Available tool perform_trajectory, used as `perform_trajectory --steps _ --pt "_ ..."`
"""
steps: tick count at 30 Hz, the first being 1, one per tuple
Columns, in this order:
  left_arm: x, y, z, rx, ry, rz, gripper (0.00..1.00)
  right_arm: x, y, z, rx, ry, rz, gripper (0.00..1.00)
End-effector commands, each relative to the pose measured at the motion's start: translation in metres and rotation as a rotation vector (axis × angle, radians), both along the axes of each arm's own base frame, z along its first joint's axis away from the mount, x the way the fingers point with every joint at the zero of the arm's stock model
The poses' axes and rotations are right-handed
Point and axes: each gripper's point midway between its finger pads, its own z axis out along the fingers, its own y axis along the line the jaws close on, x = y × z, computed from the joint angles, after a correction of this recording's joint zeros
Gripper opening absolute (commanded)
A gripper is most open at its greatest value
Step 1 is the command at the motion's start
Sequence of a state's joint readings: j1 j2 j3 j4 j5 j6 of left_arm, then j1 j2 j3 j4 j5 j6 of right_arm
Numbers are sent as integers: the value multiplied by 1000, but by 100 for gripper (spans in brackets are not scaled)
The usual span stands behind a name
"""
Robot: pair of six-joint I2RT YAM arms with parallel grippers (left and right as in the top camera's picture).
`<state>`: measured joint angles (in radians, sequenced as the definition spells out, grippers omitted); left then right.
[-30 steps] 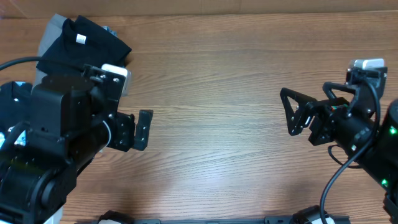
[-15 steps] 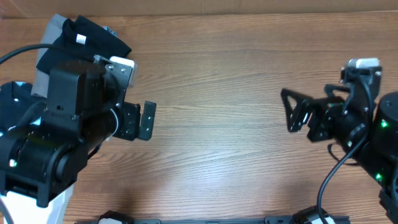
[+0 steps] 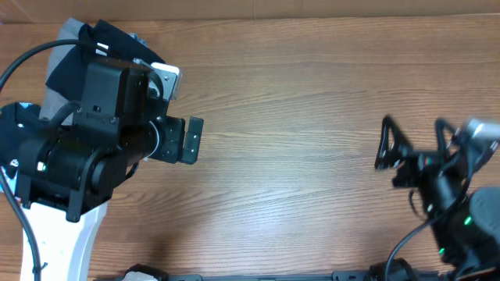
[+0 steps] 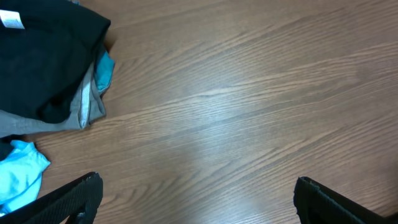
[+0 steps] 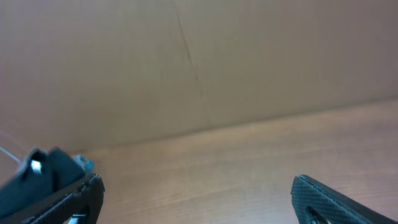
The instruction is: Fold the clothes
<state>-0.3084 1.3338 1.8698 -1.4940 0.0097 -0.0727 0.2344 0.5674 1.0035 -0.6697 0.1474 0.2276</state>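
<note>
Shirt heaped at ten o'clock, so left tool hovers released beside it, likely to fetch; right tool released at three.

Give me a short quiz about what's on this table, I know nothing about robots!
1. True or false: the left gripper is holding the black T-shirt.
2. In the overhead view the T-shirt lies: A) top left, B) centre, C) bottom right.
3. Fill in: the jaws of the right gripper stand ___.
Key: 1 false, its jaws are open and empty; 2 A; 3 open.
</note>
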Motion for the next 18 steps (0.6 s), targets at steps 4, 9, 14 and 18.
perform_trajectory --steps 4,9,14,18 --pt "9 -3 -10 14 35 6 100 -20 -10 -47 7 -80 -27 100" --pt "14 -5 -16 21 55 6 100 -18 -14 -93 14 -114 -48 100" --pt "16 -6 -20 25 69 6 100 -3 -11 -129 32 -184 -50 100" --pt "18 -6 -22 28 77 6 100 3 -9 -152 42 -226 -50 100"
